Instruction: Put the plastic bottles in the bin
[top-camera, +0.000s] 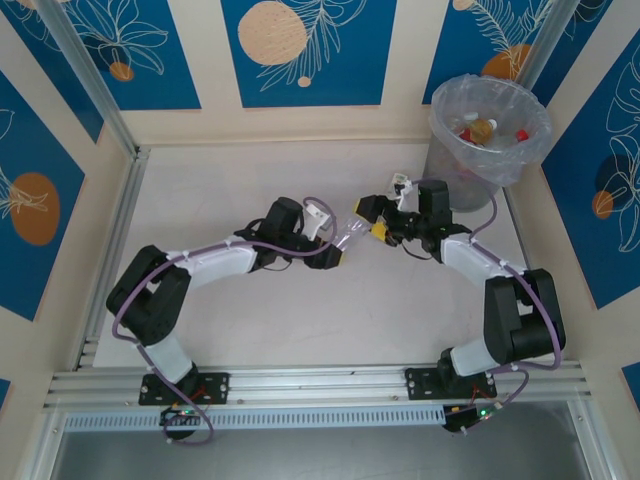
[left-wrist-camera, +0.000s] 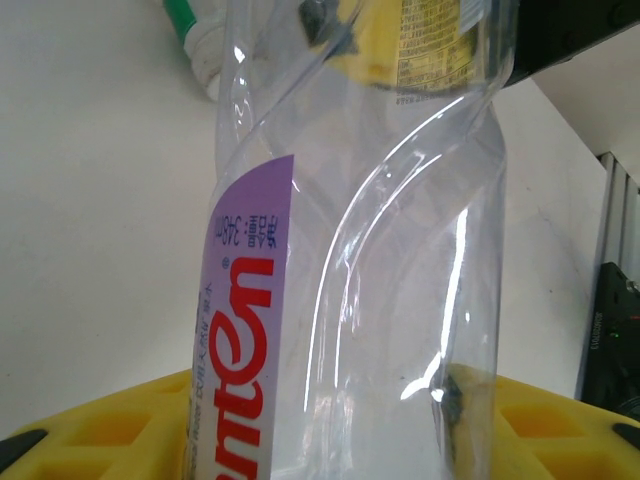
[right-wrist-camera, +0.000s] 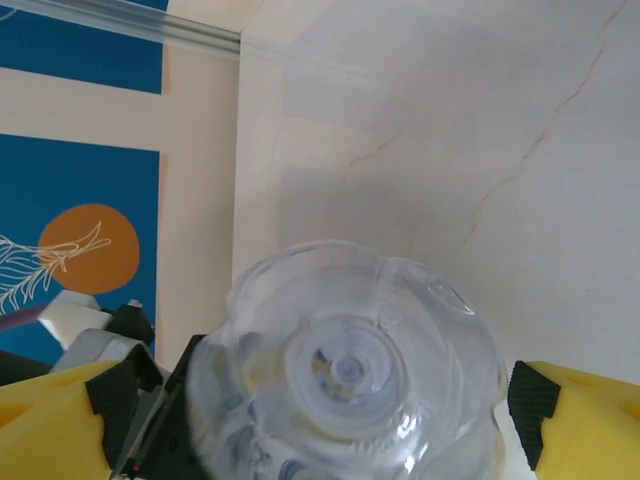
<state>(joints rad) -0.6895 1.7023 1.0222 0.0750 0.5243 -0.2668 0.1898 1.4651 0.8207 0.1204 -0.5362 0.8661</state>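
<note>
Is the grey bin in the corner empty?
No, several bottles with red and tan caps lie inside the bin.

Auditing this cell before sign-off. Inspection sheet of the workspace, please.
Surface: pale table, thin crack-like lines in the right wrist view.
Job's things: clear bottle with a purple label, between the two grippers at mid-table; bin at the far right corner, bottles inside.
Clutter: a white and green item behind the right gripper.
Grippers: left gripper shut on the clear bottle; right gripper open, fingers either side of the bottle's base, contact unclear.
Cables: purple cables run along both arms, the left one looping close to the bottle.
Surroundings: blue leaf-pattern wall panels; aluminium rail at the near edge.
</note>
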